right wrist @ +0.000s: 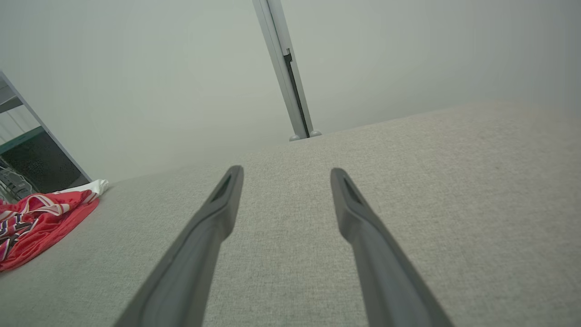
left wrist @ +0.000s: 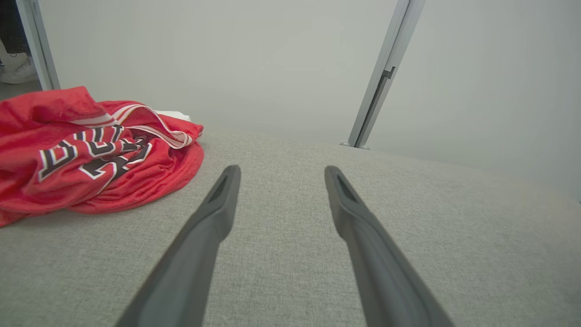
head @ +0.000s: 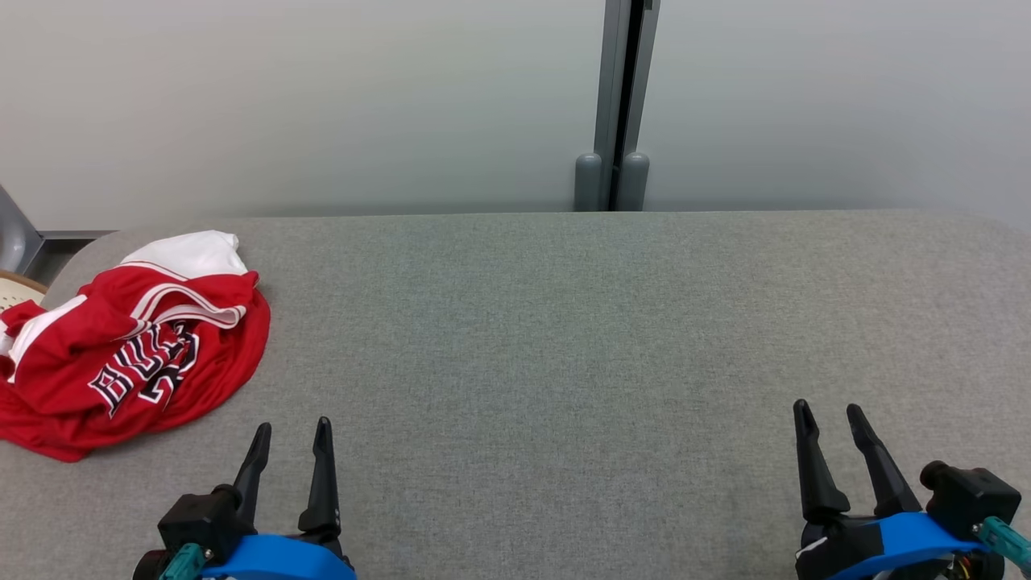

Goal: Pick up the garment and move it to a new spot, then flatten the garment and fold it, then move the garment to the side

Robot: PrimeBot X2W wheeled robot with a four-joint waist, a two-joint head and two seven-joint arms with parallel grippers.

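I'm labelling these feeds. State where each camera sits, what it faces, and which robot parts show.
Head view: on the head, looking forward and down at the grey fabric table; crumpled red mesh jersey at left; left gripper and right gripper, both open, below.
Left wrist view: on the left wrist, low over the table, along its two dark fingers; jersey near.
Right wrist view: on the right wrist, along its fingers; jersey farther off.
Shared: both wrist views show the jersey and grey upright post.
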